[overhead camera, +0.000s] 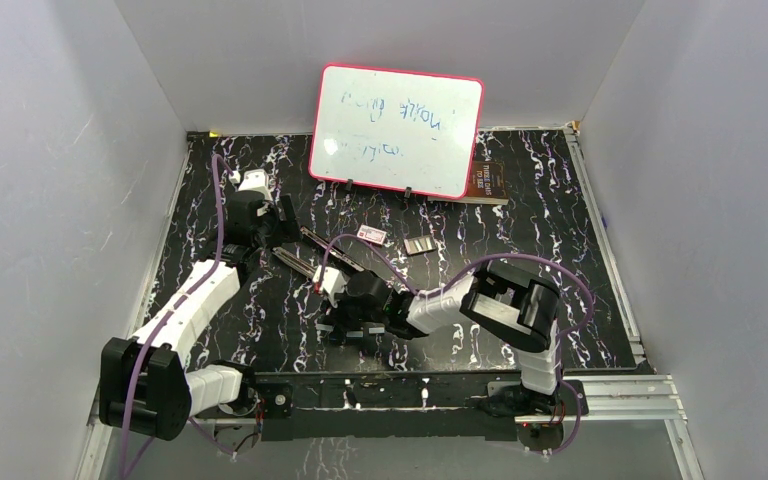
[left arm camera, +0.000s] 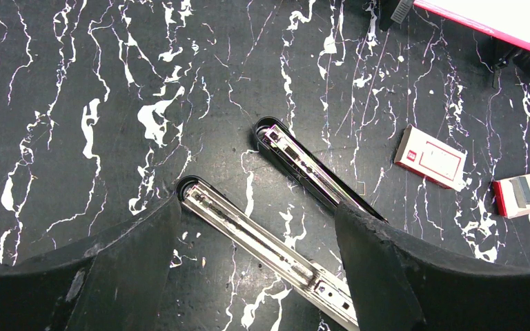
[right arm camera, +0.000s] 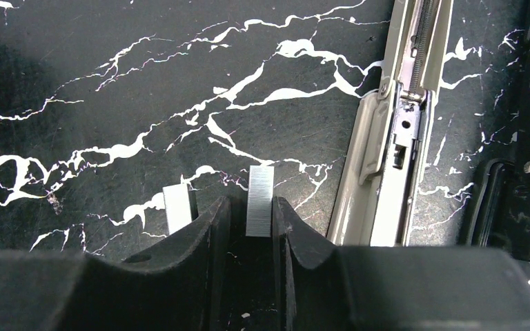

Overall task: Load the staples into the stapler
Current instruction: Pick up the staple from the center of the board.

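While the right gripper [right arm camera: 251, 212], jaws parted only narrowly, brackets without pinching a strip of staples [right arm camera: 259, 196] on the table [right arm camera: 110, 83], a second strip [right arm camera: 178, 207] just at its 6 o'clock, the stapler [left arm camera: 238, 226] lies splayed open at 11 o'clock, its rail well below the wide, empty jaws of the left gripper [left arm camera: 257, 210].

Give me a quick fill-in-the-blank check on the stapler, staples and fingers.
The stapler lies hinged ___ on the table. One staple strip sits ___ the right fingers. The right wrist view shows ___ strips. The left fingers hover well above its shiny metal ___.
Missing words: open; between; two; rail.
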You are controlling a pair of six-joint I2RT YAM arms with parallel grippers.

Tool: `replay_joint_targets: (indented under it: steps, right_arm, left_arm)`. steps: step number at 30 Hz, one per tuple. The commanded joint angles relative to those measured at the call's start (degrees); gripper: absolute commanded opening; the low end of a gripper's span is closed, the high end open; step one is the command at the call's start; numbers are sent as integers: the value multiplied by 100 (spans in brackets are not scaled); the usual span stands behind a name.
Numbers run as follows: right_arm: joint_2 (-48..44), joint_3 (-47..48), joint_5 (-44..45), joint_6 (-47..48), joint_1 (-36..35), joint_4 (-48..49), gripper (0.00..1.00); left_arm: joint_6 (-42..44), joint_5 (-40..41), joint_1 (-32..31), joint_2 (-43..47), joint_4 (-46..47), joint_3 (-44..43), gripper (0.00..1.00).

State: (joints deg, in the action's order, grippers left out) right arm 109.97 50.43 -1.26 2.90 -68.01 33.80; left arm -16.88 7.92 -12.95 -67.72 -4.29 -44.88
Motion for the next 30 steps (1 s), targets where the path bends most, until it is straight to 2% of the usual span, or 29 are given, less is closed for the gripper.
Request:
replay_joint_targets:
  steps: [1, 8, 21, 30]
  right_arm:
    - [332, -386, 39, 157, -13, -928, 35]
    - [318, -454, 90, 150, -12, -916, 30]
    - [246, -648, 125, 135, -15, -848, 31]
    - [393, -876, 23, 127, -11, -342, 31]
  left_arm:
    - [60, 21, 23, 198, 79, 15, 81]
    - [88, 47, 23, 198, 78, 6, 81]
    - [98, 54, 20, 196, 63, 4, 81]
    - [106, 34, 21, 207, 65, 6, 80]
